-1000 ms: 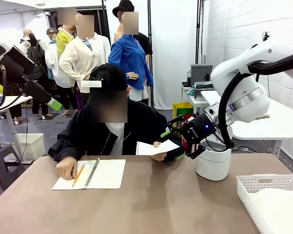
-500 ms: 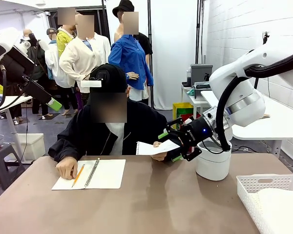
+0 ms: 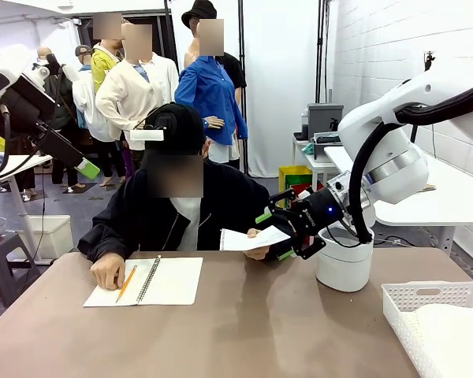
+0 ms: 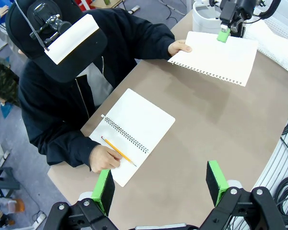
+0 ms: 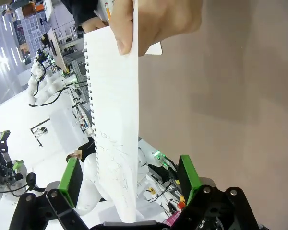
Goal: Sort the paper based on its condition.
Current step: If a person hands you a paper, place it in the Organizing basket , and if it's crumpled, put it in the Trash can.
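Note:
A person's hand (image 3: 256, 250) holds a white sheet of paper (image 3: 248, 239) with a perforated hole edge above the far side of the table. My right gripper (image 3: 274, 235) is open around the sheet's right edge, one green pad above it and one below. In the right wrist view the paper (image 5: 116, 124) stands edge-on between the two spread fingers (image 5: 71, 178), pinched at the top by the person's fingers (image 5: 153, 24). My left gripper (image 4: 160, 187) is open and holds nothing, raised high over the table's left side. From there the paper (image 4: 216, 57) appears flat and smooth.
An open spiral notebook (image 3: 169, 281) with a yellow pencil (image 3: 126, 283) lies at the far left under the person's other hand (image 3: 108, 272). A white mesh basket (image 3: 437, 315) stands at the right front, with a white round bin (image 3: 343, 268) behind it.
My right gripper has barely moved, its open fingers still around the edge of the held sheet. The left arm and the person have stayed put.

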Available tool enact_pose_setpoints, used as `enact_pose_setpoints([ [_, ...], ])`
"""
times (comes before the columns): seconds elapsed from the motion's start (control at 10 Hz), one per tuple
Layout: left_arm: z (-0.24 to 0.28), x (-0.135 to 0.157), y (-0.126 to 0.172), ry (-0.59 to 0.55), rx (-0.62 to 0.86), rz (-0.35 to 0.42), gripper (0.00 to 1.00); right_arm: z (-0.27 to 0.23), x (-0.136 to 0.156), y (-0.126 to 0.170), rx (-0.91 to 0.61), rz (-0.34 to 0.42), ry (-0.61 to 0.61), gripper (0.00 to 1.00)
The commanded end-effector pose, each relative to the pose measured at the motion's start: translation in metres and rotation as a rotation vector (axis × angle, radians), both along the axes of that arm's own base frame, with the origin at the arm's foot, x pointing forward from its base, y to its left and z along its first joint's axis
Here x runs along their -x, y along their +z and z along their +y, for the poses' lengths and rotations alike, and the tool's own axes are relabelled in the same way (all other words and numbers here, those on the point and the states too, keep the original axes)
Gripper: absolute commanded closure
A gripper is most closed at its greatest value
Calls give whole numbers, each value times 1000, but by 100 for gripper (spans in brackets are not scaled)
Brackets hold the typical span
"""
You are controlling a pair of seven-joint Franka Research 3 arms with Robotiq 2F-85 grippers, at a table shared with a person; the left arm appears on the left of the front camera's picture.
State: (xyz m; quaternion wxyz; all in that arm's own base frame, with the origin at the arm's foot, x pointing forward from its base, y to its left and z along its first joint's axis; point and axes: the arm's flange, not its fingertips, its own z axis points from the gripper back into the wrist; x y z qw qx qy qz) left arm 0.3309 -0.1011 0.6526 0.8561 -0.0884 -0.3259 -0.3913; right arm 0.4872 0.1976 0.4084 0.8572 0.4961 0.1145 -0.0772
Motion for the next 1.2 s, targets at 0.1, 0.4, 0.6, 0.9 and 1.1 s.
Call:
enact_pose_setpoints([
  [0.1,-2,1,0,15,-2,3,0,-2,0,-6,14,-35,9,40],
  [0.4,-2,1,0,15,-2,3,0,-3,1,-5,15,-48,7,99],
  [0.6,-2,1,0,15,-2,3,0,-2,2,-5,24,-54,11,100],
  [0.9,-2,1,0,15,-2,3,0,-2,2,-5,20,-57,16,100],
  [1.1,-2,1,0,15,-2,3,0,-3,4,-4,15,-63,24,100],
])
